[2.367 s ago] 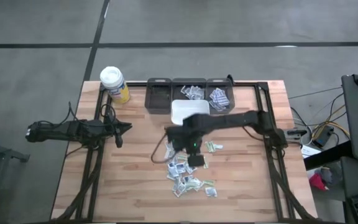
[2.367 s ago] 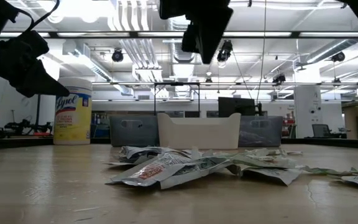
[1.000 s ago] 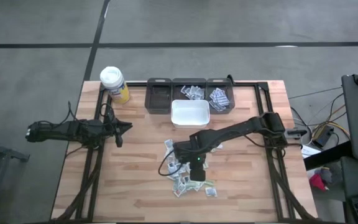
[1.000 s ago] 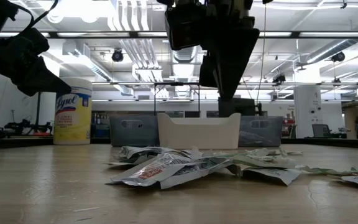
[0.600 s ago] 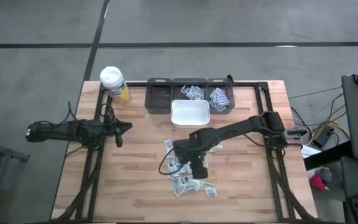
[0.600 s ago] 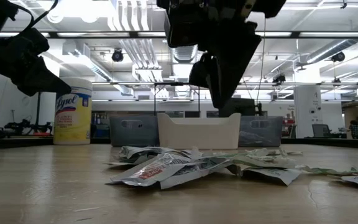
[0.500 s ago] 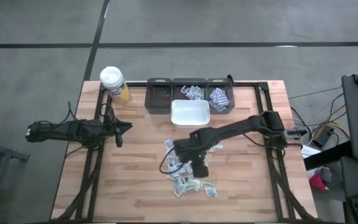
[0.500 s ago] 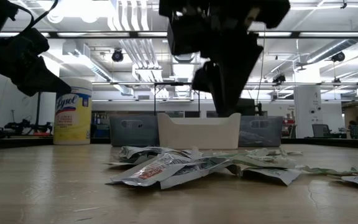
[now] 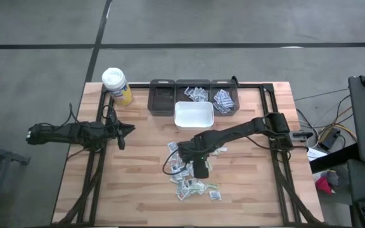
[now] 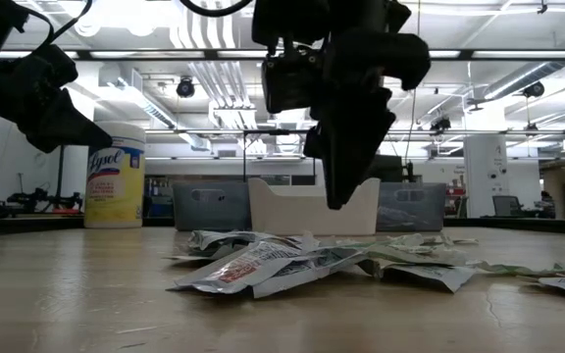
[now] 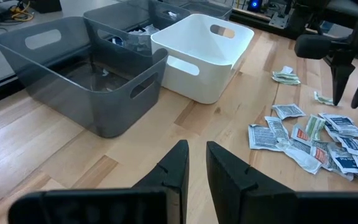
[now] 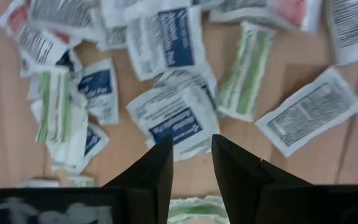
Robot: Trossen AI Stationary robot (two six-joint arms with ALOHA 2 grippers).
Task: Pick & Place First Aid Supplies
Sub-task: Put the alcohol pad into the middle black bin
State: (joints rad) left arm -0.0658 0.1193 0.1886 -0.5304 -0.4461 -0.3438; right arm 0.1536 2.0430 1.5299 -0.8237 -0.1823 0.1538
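Observation:
The first aid supplies (image 9: 192, 178) lie as a loose pile of small flat packets on the wooden table, near its middle; they also show in the low view (image 10: 263, 265) and the left wrist view (image 11: 316, 140). My right gripper (image 9: 200, 170) hangs over the pile, pointing down and open, with its tips (image 10: 339, 196) a short way above the packets. Under the gap between its fingers (image 12: 191, 146) lies a white packet with blue print (image 12: 173, 121). My left gripper (image 9: 127, 130) waits at the table's left side, its fingers (image 11: 196, 155) a narrow gap apart with nothing between them.
A white bin (image 9: 193, 115) stands just beyond the pile. Behind it, along the far edge, stand three grey bins (image 9: 162, 98); the middle one (image 9: 193, 94) and the right one (image 9: 224, 99) hold packets. A yellow bottle with a white lid (image 9: 116, 85) stands at the far left corner.
My right gripper has sunk toward the pile of packets, turned a little about its wrist, and its fingers have spread apart. The packets lie as before.

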